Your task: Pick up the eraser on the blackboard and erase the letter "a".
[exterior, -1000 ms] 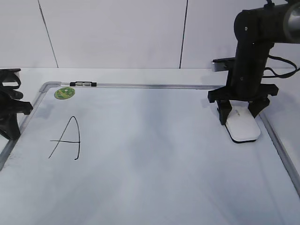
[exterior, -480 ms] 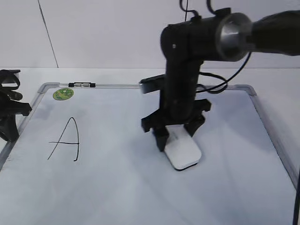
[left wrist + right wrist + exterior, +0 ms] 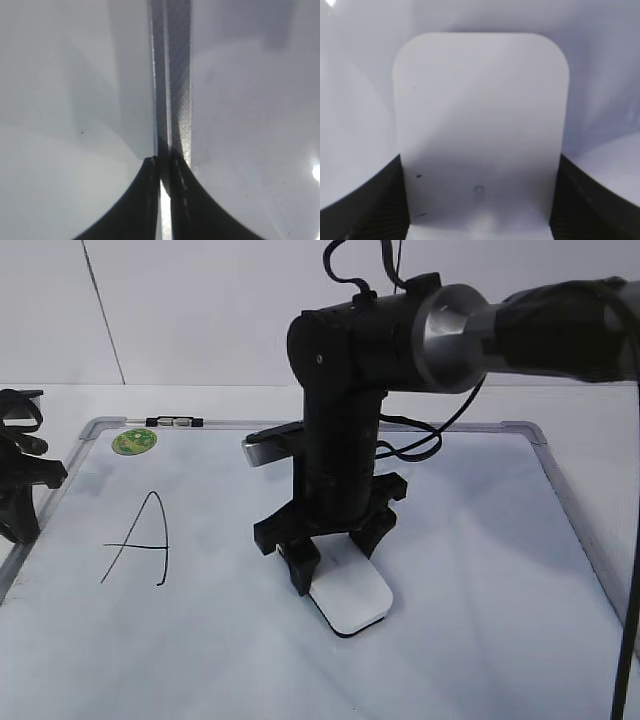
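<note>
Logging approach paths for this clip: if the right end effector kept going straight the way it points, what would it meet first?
The right end effector points down at the whiteboard, shut on the eraser. The eraser's underside would press the board first; it looks to be touching already, though depth is unclear.

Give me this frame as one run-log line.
right hand: shut on flat white plastic eraser | eraser: mid whiteboard | marker "A": unerased | left hand: shut on whiteboard's left rim
</note>
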You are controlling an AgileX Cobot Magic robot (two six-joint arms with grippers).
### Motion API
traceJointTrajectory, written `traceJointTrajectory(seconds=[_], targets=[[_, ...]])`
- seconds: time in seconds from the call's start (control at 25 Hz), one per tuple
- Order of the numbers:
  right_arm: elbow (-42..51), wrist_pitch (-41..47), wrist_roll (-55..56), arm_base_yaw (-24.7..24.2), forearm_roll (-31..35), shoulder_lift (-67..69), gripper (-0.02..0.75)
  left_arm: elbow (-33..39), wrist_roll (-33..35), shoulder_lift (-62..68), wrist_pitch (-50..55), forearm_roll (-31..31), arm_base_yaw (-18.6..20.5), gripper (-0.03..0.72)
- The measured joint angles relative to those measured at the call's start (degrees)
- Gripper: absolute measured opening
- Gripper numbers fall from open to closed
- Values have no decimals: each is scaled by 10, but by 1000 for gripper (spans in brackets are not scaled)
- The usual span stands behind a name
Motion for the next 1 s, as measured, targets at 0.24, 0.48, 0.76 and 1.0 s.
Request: traceJointTrajectory(seconds=[0.24,0.48,0.76,1.0], targets=[[0,0,0,-69,-2,0,541,0,0,0,0,0,0,22],[0,0,0,-166,-7,0,541,0,0,0,2,0,0,23],[0,0,0,-207,-9,0,541,0,0,0,5,-1,0,23],[6,-1,-4,-210,0,-14,541,0,-1,0,12,-1,0,23]])
